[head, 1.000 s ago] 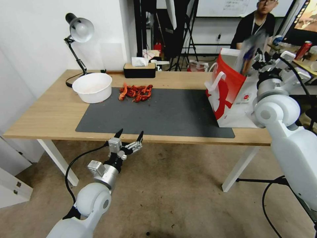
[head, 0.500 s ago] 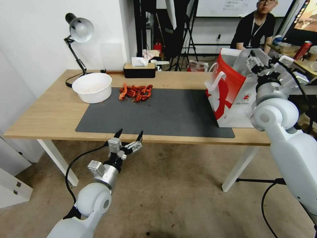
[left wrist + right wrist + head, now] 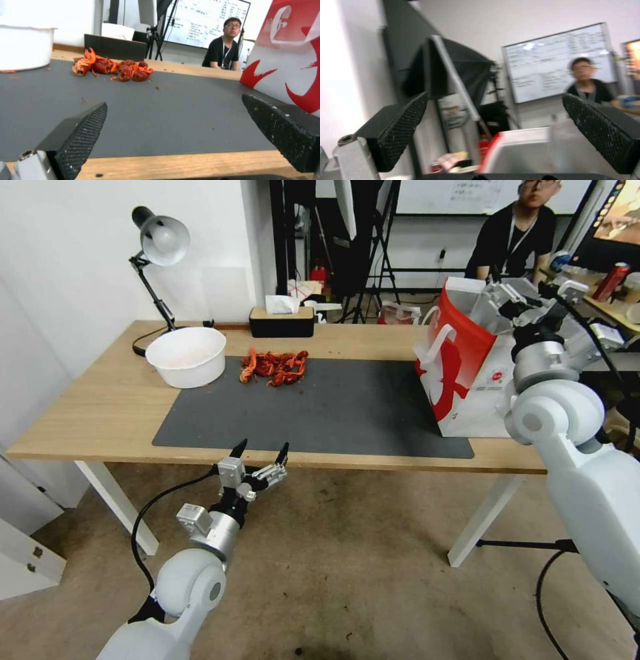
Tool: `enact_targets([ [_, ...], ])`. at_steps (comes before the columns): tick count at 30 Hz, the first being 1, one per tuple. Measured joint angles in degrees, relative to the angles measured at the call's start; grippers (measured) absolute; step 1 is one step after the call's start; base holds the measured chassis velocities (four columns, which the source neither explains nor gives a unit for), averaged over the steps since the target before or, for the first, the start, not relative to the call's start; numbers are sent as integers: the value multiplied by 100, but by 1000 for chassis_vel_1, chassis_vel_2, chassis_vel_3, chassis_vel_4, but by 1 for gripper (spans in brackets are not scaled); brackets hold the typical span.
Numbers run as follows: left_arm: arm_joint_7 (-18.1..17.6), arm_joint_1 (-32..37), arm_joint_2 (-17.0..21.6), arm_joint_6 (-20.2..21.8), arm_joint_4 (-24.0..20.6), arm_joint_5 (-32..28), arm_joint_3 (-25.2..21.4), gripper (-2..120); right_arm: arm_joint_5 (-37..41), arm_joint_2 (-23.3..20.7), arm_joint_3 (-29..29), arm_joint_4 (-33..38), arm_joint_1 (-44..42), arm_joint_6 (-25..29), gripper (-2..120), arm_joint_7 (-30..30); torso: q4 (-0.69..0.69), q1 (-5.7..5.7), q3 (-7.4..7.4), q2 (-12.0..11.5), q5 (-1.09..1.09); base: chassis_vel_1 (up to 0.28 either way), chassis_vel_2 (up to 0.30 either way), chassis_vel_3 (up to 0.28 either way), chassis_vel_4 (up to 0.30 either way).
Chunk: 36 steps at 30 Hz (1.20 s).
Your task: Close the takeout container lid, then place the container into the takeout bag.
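Risk: right claw (image 3: pixel 517 300) hovers released, nothing held, over takeout bag (image 3: pixel 467 380) mouth at upper right of head view; could snag the bag rim and tip it. Takeout container unseen, probably inside. Left claw (image 3: pixel 261 451) released, lower centre, below worktop (image 3: pixel 100 413) edge.

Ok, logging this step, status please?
Right gripper jaws open, empty, above the red-and-white paper takeout bag. Left gripper jaws open, parked at the near table edge. Clamshell container not visible on the table. Nothing blocking.
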Motion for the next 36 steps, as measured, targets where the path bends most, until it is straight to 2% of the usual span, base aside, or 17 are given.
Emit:
enact_targets([
  [1,0,0,0,0,0,0,0,100,0,0,0,0,0,0,100,0,0,0,0,0,0,0,0,0,0],
  [4,26,56,-10,-62,-1,95,-67,100,-174,-27,-3,201,-491,320,100,-937,-1,0,0,0,1,0,0,0,0],
  [5,26,56,-10,-62,-1,95,-67,100,-174,-27,-3,201,-491,320,100,-937,-1,0,0,0,1,0,0,0,0],
  [8,29,126,-7,-145,-1,299,-173,100,-421,-78,18,428,-1007,473,100,-1430,0,0,0,0,0,0,0,0,0],
  [16,-94,284,39,-346,19,900,-384,100,-861,-69,256,736,-2144,859,100,-1728,-1,-1,0,0,1,0,0,0,0],
  [20,-176,401,60,-471,22,1044,-480,100,-1161,165,420,799,-2823,1095,100,-1859,-1,-1,0,0,1,0,0,0,0],
  [22,-251,547,43,-564,2,1159,-559,100,-1473,452,587,865,-3454,1286,100,-1920,-2,-1,0,1,-2,0,0,0,0],
  [24,-255,559,42,-568,-2,1166,-563,100,-1509,485,600,869,-3527,1306,100,-1923,-2,-1,-1,1,-2,0,0,0,0],
  [27,-363,840,34,-615,-61,1259,-655,100,-1969,897,718,854,-4353,1621,100,-1919,0,-1,0,2,-1,0,0,0,0],
  [33,-454,977,10,-641,-60,1365,-700,100,-2271,1173,688,789,-4866,1798,100,-1812,0,-1,0,1,0,0,0,0,0],
  [36,-532,1017,-4,-843,-21,1435,-701,100,-2321,1347,642,789,-5110,1825,100,-1749,-1,-1,-1,2,1,0,0,0,0],
])
